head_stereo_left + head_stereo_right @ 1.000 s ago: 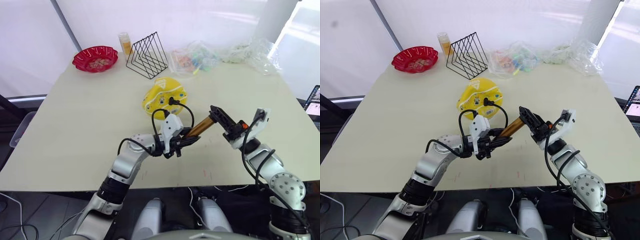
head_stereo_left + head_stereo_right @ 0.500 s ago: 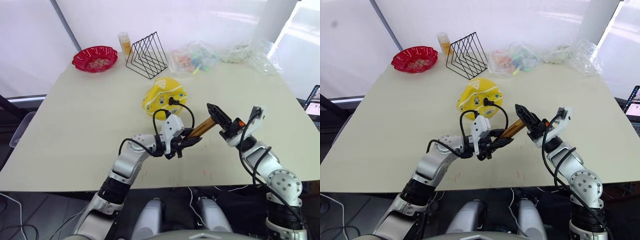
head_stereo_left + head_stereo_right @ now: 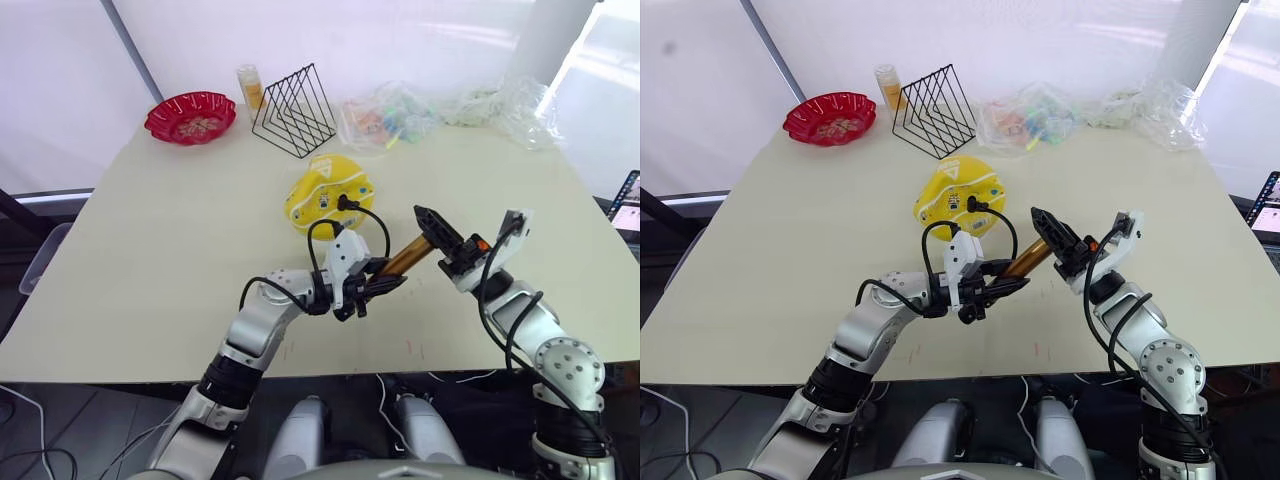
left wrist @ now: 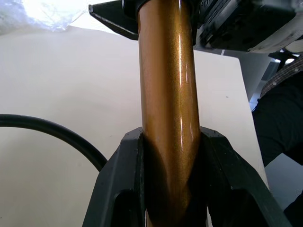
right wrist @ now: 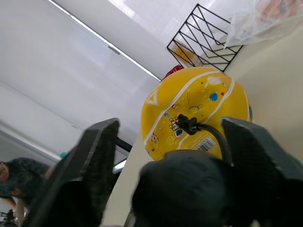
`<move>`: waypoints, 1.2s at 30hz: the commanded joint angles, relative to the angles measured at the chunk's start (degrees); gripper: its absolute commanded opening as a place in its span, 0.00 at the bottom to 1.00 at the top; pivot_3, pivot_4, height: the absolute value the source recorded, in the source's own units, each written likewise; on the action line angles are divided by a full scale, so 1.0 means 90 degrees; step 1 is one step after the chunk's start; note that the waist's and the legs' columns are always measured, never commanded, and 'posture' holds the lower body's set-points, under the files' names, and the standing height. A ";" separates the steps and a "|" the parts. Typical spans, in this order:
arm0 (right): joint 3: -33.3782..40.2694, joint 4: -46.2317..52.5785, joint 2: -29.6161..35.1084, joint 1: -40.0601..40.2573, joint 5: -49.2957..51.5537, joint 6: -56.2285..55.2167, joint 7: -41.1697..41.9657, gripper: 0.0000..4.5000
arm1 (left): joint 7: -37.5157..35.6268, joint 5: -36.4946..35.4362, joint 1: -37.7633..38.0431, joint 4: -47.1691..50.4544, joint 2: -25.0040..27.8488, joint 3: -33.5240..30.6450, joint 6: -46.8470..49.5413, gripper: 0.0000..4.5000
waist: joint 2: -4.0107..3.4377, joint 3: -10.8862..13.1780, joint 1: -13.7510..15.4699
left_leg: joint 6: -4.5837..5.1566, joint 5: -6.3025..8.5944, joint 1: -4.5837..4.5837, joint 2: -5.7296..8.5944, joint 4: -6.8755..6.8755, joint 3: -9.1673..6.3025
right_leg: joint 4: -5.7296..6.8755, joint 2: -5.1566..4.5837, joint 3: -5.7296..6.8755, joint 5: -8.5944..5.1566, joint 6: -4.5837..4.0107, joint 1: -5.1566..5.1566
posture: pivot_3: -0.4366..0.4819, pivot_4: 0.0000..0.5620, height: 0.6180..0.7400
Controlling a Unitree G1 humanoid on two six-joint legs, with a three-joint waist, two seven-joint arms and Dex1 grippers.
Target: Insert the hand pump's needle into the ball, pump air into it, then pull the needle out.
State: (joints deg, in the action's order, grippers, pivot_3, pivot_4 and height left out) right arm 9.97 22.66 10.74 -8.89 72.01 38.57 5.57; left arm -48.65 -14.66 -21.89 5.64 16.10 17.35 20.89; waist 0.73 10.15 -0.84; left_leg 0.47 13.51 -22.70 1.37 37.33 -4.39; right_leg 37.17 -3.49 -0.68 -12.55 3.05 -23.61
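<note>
Left end effector (image 3: 375,287) is clamped round the gold barrel of the hand pump (image 3: 405,256), while the right end effector (image 3: 430,224) is closing on its black handle end. On the table (image 3: 150,230), the ball (image 3: 329,192) sits just beyond, the needle (image 5: 181,124) already seated in it. Pumping seems about to start; next comes a straight stroke along the barrel, the left opening and then closing again.

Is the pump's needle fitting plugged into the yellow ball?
Yes: in the right wrist view the black needle fitting at the hose's end sits pressed into the ball.
</note>
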 commanded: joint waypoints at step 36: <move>-0.0478 0.0886 0.1092 -0.1099 -0.1297 -0.0155 0.0871 0.45 | -0.2118 -0.0633 -0.0411 -0.0757 0.1596 -0.0424 0.0249 0.97 | -0.0003 0.0003 -0.0007 | 0.0000 0.0000 -0.0006 -0.0005 -0.0003 0.0002 | -0.0003 0.0011 -0.0001 -0.0001 -0.0001 -0.0010 | 0.48 0.27 0.97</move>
State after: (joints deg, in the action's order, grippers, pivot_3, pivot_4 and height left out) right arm 4.96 27.28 20.12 -17.05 61.06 38.70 11.90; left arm -67.63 -21.99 -24.84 -0.08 30.80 12.90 26.39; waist 0.70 10.17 -0.91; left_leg 0.47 13.51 -22.75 1.33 37.31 -4.36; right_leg 37.14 -3.40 -0.70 -12.57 3.05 -23.71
